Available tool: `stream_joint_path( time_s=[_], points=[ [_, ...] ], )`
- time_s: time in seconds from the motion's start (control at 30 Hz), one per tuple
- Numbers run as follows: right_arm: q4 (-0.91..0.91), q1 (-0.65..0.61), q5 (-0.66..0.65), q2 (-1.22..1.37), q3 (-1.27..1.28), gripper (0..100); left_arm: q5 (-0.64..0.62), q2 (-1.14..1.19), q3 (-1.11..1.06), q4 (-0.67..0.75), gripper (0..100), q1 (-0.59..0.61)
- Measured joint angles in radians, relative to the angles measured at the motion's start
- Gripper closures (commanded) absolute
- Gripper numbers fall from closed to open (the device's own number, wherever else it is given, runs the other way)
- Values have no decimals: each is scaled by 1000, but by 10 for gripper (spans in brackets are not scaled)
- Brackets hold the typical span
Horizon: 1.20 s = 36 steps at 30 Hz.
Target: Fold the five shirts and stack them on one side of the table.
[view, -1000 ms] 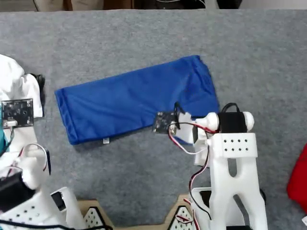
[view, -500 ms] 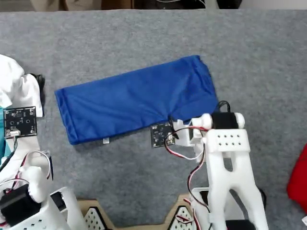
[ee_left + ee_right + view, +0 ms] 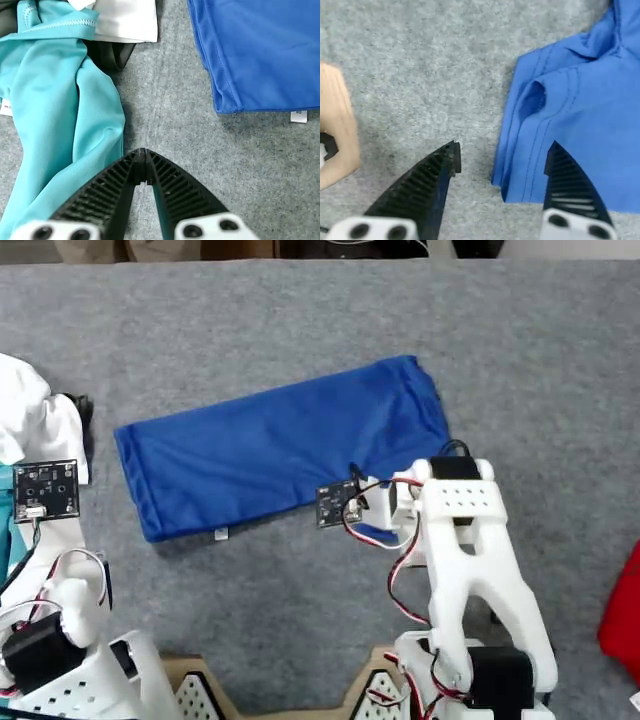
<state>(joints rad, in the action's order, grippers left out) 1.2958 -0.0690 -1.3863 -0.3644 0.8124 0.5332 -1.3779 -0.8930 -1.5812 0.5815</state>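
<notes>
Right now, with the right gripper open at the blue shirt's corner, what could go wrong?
1. The right gripper straddles only the layered edge of the blue shirt; closing there might catch a single layer and pull the fold apart.
2. The left gripper is shut above bare table beside the teal shirt, so nothing pins the blue shirt's far end, and a pull could drag the whole shirt.

This looks like a robot lab or a maker's workshop, though little of the room shows. The white plastic left arm (image 3: 60, 670) and right arm (image 3: 470, 560) stand on a plain wooden base (image 3: 190, 680) at the near edge of a gray felt-covered table (image 3: 250, 320). Loose wires (image 3: 405, 570) and a bare circuit board (image 3: 337, 504) sit out in the open.
</notes>
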Motion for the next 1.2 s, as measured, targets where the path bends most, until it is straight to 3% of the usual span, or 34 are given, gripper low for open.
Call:
stream_joint_path(
  time_s=[0.5,1.2],
  points=[
    [-253,6,0,8,212,727,0,0,0,0,980,0],
    [-350,6,57,29,204,727,0,0,0,0,980,0]
  ],
)
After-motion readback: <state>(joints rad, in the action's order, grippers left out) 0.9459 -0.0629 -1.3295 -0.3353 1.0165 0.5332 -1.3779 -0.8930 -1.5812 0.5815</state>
